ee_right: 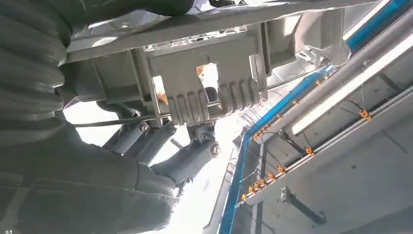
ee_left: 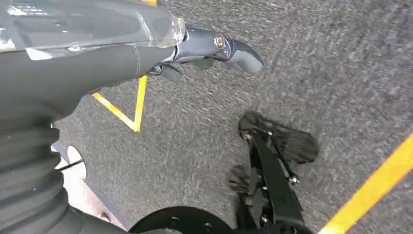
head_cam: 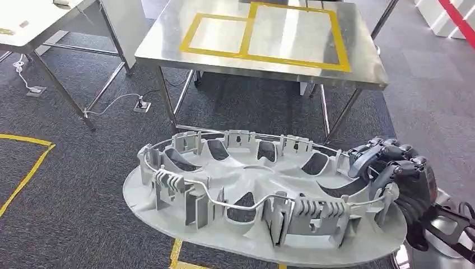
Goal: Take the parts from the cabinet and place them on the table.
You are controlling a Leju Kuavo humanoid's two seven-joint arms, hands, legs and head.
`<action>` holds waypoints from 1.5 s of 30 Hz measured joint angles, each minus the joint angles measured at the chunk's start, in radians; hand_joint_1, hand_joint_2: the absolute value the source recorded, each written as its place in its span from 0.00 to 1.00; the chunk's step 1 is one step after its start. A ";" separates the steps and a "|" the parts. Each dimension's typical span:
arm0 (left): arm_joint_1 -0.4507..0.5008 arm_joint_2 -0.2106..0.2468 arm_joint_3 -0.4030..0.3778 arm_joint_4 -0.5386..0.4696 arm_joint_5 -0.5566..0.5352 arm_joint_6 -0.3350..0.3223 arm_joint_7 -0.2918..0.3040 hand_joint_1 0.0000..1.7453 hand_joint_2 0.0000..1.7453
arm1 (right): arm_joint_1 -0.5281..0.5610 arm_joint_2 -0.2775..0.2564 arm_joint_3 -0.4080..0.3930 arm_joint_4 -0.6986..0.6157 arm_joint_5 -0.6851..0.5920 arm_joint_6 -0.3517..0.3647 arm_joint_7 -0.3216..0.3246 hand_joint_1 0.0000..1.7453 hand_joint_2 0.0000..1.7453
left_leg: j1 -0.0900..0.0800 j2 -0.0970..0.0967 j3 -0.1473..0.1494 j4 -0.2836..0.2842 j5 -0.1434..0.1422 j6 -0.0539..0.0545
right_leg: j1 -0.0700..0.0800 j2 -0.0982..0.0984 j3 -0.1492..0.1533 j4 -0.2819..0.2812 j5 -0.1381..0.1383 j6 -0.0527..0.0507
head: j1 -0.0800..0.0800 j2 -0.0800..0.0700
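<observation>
The big grey wheel cover point(head_cam: 263, 196) was up in the air, in front of the steel table point(head_cam: 224, 59) and not on it yet. The right hand point(head_cam: 392, 174) held its rim, fingers curled over the edge. The left hand point(ee_left: 214, 46) hung over the carpet point(ee_left: 341, 63), holding nothing, fingers apart. This looked like the carrying step. Next, the cover should go onto the tabletop, inside the yellow tape point(head_cam: 246, 31).

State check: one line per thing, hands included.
Large grey plastic wheel-cover part: off the floor, held roughly level, inner ribbed side up, short of the table.
Right hand: grips the part's rim at its right edge.
Left hand: hangs over grey carpet, holds nothing, fingers apart.
Stainless steel table: ahead, its yellow-taped rectangles bare.
</observation>
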 joint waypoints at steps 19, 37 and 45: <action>-0.001 0.002 0.000 0.002 -0.013 0.001 -0.002 0.00 1.00 | 0.026 0.002 -0.003 -0.009 -0.012 0.001 -0.001 1.00 1.00 | -0.003 -0.024 -0.133 -0.005 0.098 -0.042 | 0.004 0.055 0.205 -0.216 0.113 -0.031 | -0.008 0.000; -0.004 0.003 -0.006 0.001 -0.020 0.001 -0.003 0.00 1.00 | 0.026 0.013 -0.007 -0.017 -0.013 0.018 -0.002 1.00 1.00 | -0.008 0.078 0.078 -0.022 -0.039 -0.045 | 0.003 -0.028 0.046 -0.184 0.228 -0.030 | 0.002 0.000; -0.008 0.003 -0.006 0.001 -0.025 0.001 -0.004 0.00 1.00 | 0.013 0.026 0.000 -0.019 0.025 -0.005 -0.002 1.00 1.00 | -0.003 0.014 -0.169 0.228 -0.125 -0.057 | 0.003 0.017 0.118 -0.197 0.177 -0.053 | -0.006 0.000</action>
